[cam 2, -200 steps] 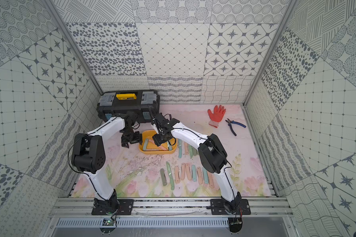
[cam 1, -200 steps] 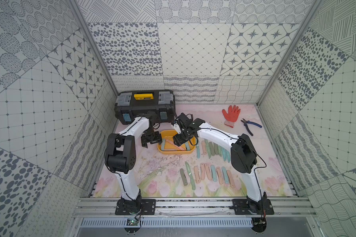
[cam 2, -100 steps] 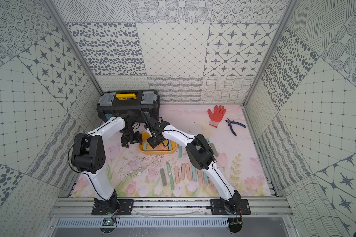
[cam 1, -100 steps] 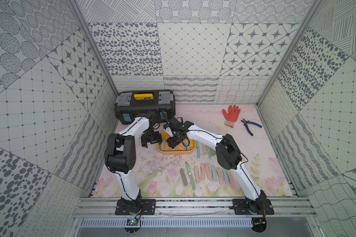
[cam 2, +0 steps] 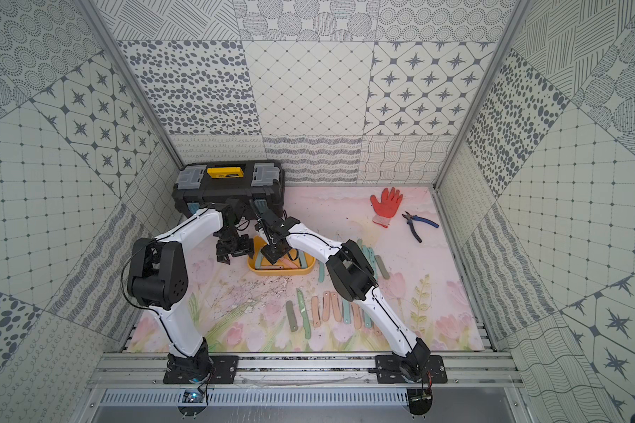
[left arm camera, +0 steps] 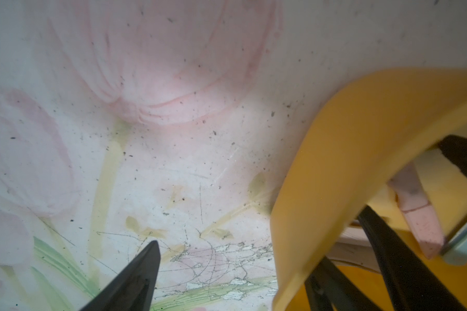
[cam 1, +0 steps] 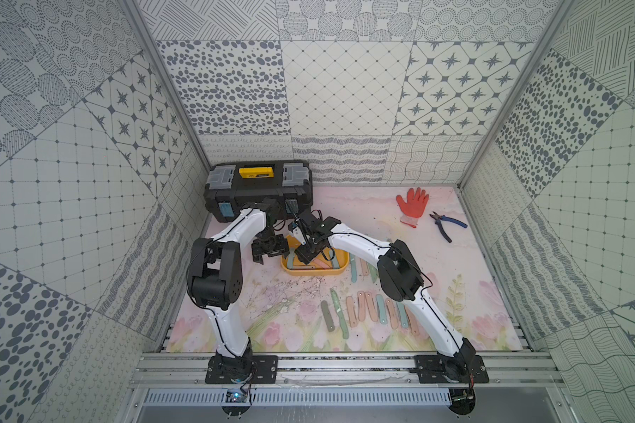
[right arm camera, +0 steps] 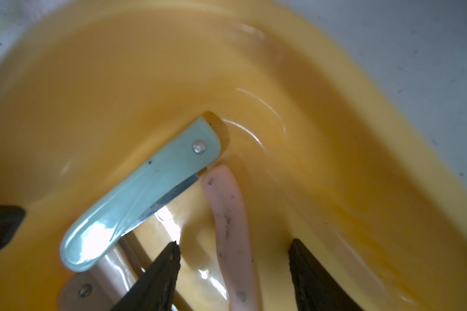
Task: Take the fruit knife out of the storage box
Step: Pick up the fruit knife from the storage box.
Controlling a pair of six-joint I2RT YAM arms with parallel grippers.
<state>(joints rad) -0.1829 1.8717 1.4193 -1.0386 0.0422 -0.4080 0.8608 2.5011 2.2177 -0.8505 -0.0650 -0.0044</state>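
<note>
right pincer (right arm camera: 233, 247) hangs spread inside the yellow storage box (right arm camera: 146, 80). a pink fruit knife (right arm camera: 227, 204) lies on the box floor between its fingers, with a gap on either side. a mint fruit knife (right arm camera: 140, 194), blade edge showing, lies slanted just beside it, the two ends nearly touching, and rests on a beige fruit knife (right arm camera: 86, 288). the left pincer (cam 1: 269, 253), also spread, straddles the box's end wall with one finger (left arm camera: 135, 277) over the flowered bench (left arm camera: 173, 134), grasping nothing. in both top views the box sits mid-bench in front of a black toolbox (cam 1: 259, 190), the right arm (cam 1: 360, 243) covering part of it. rows of folded knives (cam 1: 367, 311) lie nearer the rail (cam 1: 345, 362). a red glove (cam 1: 412, 205) and blue-handled pliers (cam 1: 448, 225) sit close together at the far right.
</note>
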